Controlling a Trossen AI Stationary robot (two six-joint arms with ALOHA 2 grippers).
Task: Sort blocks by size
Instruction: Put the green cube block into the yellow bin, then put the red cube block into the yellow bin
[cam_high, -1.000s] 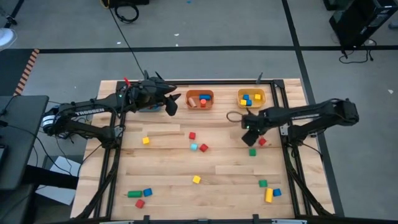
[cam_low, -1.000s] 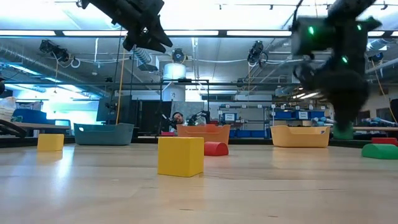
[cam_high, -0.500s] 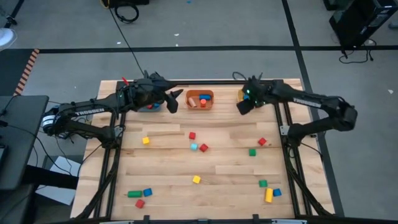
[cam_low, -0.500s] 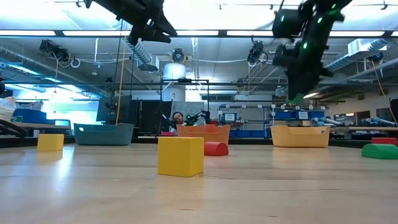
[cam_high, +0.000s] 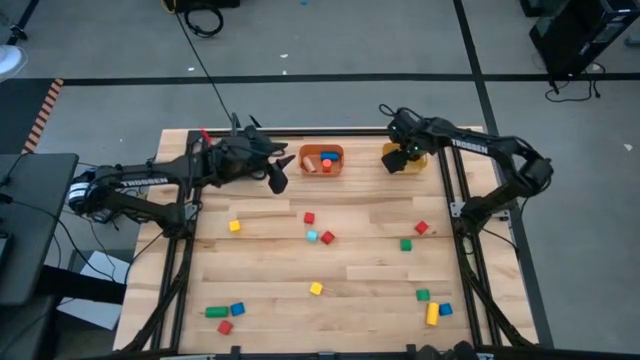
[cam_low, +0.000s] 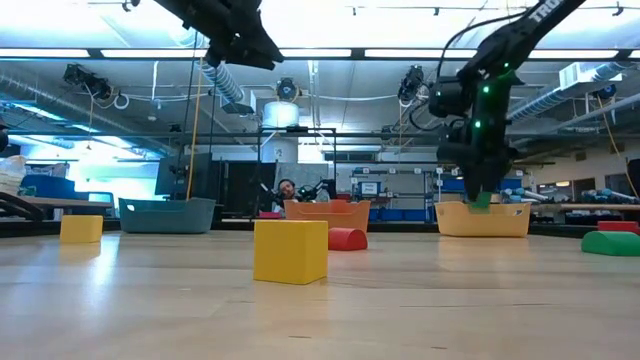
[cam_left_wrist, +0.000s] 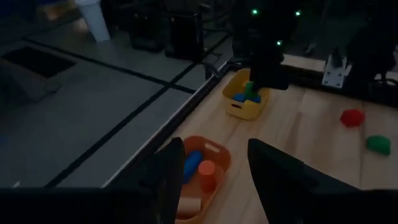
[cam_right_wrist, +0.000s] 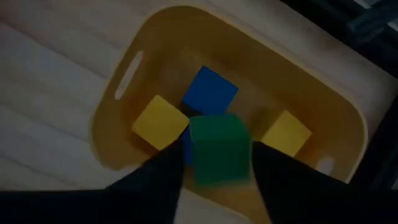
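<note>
Right claw (cam_right_wrist: 214, 180) hangs over the yellow bin (cam_right_wrist: 323, 112) at the table's (cam_high: 360, 245) far edge, a green cube (cam_right_wrist: 219, 148) between its fingers (cam_right_wrist: 155, 180). Whether the fingers grip the cube or have just let go can't be told; cube looks a bit smeared, poss. dropping. Under it in the bin: two blue cubes (cam_right_wrist: 210, 92) and two yellow cubes (cam_right_wrist: 160, 121).

Step in hand, by the look of it: delivering one cube to the bin for its size. Next move prob. calls for lifting clear of the bin rim, then reaching back for another loose block, e.g. the green block (cam_high: 406, 244) or red block (cam_high: 421, 228) nearest that arm.

Left claw (cam_high: 277, 172) waits part-open and empty beside the orange bin (cam_high: 322, 160).

Views differ: right wrist cam best shows the yellow bin's contents. Overhead cam alone shows the spread of blocks left on the table, incl. a cluster near the front right corner (cam_high: 433, 305) and one front left (cam_high: 225, 314). Table-level cam shows the right claw (cam_low: 480, 195) low at the yellow bin's (cam_low: 484, 220) rim, plus a teal bin (cam_low: 167, 214) that the left arm hides from above.
</note>
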